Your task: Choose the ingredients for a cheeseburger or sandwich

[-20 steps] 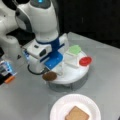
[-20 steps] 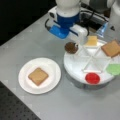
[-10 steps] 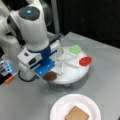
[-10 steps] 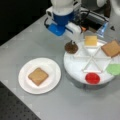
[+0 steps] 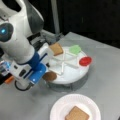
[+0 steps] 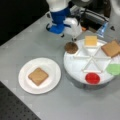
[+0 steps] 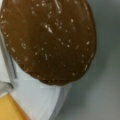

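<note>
Dark brown round patty [image 6: 71,47] lies at the rim of the white round sectioned tray [image 6: 77,68], overhanging the edge; it fills the wrist view [image 7: 50,40]. Yellow cheese square [image 6: 90,40], brown toast square [image 6: 111,48], green leaf piece [image 6: 114,69] and red disc [image 6: 92,78] sit in separate tray sections. A second brown toast square [image 6: 38,76] lies on the white paper plate [image 6: 25,85]. Gripper [image 5: 43,75] is just beside the patty; its jaws stand fully open.

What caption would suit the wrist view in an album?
Close over the dark round patty at the white tray's rim, yellow cheese square peeking in beside it.
</note>
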